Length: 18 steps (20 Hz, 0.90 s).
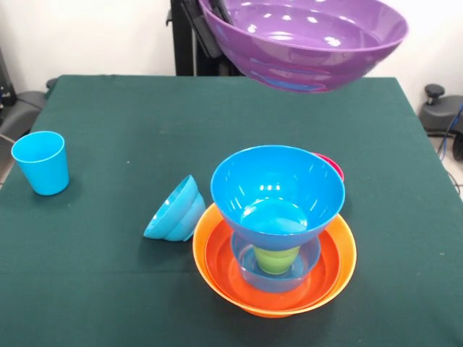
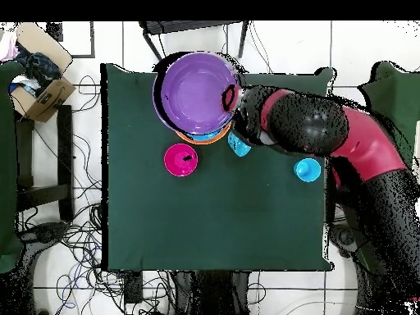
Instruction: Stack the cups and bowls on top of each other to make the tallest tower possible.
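The end effector (image 2: 232, 98) pinches the purple bowl (image 1: 307, 40) by its rim, aloft over the tower (image 1: 277, 217) below it. Recommend centring above the blue bowl (image 1: 277, 184), lowering level, then releasing.

Purple bowl (image 1: 307, 40) cut off by front view's top edge; gripper partly visible at its rim. Overhead, it covers most of the stack (image 2: 205, 136). Pink bowl (image 1: 331, 166) mostly hidden in front view.
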Tool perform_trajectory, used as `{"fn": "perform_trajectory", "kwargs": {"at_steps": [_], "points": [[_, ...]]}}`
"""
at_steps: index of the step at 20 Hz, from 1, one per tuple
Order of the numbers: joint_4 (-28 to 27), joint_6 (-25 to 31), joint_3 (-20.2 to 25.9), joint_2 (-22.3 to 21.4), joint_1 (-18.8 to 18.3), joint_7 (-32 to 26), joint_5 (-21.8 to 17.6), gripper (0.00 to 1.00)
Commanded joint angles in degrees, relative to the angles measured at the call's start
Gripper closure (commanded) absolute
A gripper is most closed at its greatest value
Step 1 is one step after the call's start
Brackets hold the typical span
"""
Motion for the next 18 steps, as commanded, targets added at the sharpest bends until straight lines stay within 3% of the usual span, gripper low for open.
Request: {"fn": "perform_trajectory", "kwargs": {"at_steps": [1,13,18], "points": [[-3.83,4.88,-5.77,2.85,4.04,3.71,0.56,1.0],[-6.14,3.44,-7.37,6.47,5.32,1.52,-0.12,1.0],[-8.83,4.38,-7.53,9.96,5.35,-1.19,-0.64,1.0]]}}
